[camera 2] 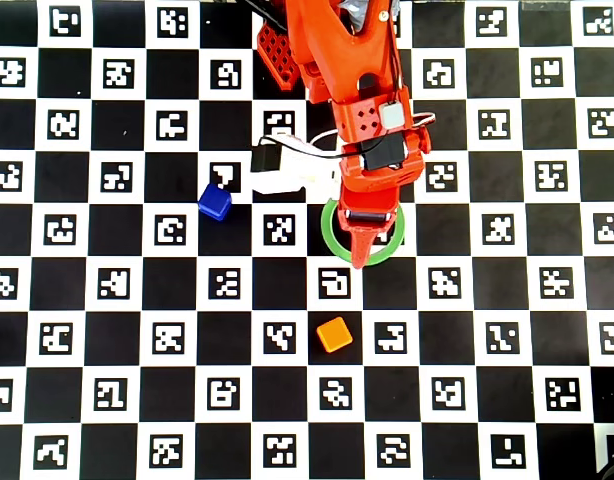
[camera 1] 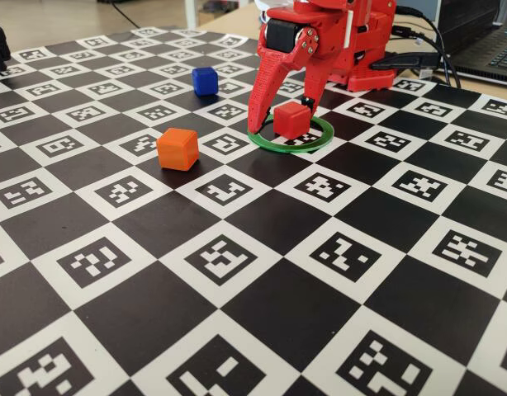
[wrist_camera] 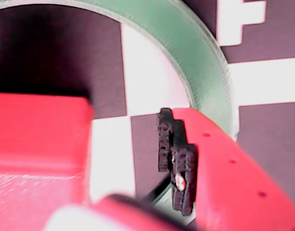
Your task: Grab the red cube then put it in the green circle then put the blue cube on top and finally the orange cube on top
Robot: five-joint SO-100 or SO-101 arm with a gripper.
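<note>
Fixed view: the claw is standing apart around the red cube, which is resting inside the green ring, so lifting straight up without nudging it suits best before fetching the blue cube at far left.

Red cube: small, matte, sits inside green circle, slightly tilted, w/ its corner toward the fixed view. The circle is a thin flat ring w/ hollow centre, lying flat on checkered board. Blue cube: dark, upright, well apart at back left. Orange cube: similar size, rounded edges, front-left of ring.
</note>
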